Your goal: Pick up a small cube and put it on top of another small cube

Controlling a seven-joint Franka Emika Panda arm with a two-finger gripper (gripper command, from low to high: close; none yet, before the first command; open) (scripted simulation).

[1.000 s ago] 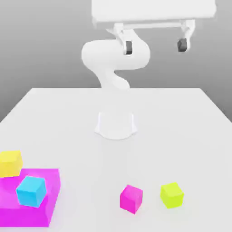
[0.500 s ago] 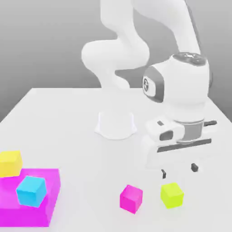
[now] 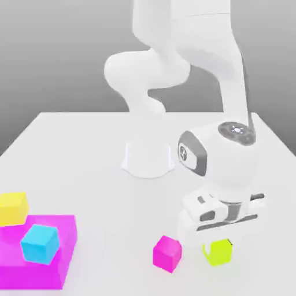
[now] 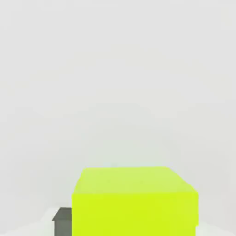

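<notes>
- We see the gripper [image 3: 218, 241] low over the lime cube [image 3: 219, 252], which sits on the white table [image 3: 87, 156] just beside the small magenta cube [image 3: 167, 253].
- In the hand view, one dark fingertip [image 4: 62, 220] flanks the lime cube [image 4: 135, 203]; apparently no grasp yet, and we cannot tell how far the fingers are spread.

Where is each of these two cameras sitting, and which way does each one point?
Exterior view: off the arm, facing the robot's base across the white table; it sees the white arm bent down, its end effector over the lime cube, beside the small magenta cube.
Hand view: on the hand, looking down at the table; one dark fingertip shows next to the lime cube.
Shared: the lime cube and the table.
</notes>
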